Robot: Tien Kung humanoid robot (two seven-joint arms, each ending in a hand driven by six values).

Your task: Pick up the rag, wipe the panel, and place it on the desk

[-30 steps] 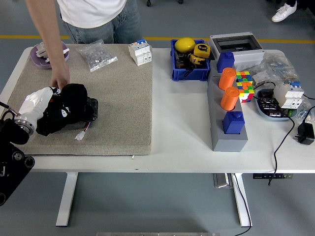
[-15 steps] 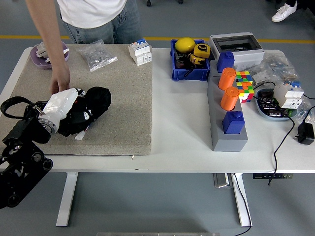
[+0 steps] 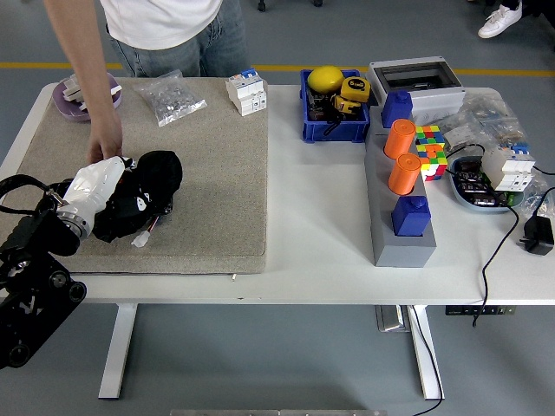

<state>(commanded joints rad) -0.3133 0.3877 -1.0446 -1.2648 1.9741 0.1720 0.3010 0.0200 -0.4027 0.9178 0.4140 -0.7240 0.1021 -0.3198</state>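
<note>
My left hand (image 3: 102, 189), in its white shell, lies on the beige mat (image 3: 208, 173) at the left, shut on the black rag (image 3: 149, 182). The rag is bunched and pressed over a small dark panel, which is almost wholly hidden; only its edge and a white plug on red wires (image 3: 142, 237) stick out at the bottom. A person's hand (image 3: 107, 143) rests on the mat right behind my hand, touching the top of the rag pile. My right arm is out of the picture.
On the mat's far side lie a purple dish (image 3: 82, 95), a bag of small parts (image 3: 173, 100) and a white breaker (image 3: 246, 91). To the right stand a blue bin (image 3: 334, 108), a grey box (image 3: 416, 82), a grey stand with orange cylinders (image 3: 403, 165) and a cube (image 3: 430, 147).
My left hand swept the rag to the right over the panel, then drew it back a little to the left. The person's hand stayed in place.
</note>
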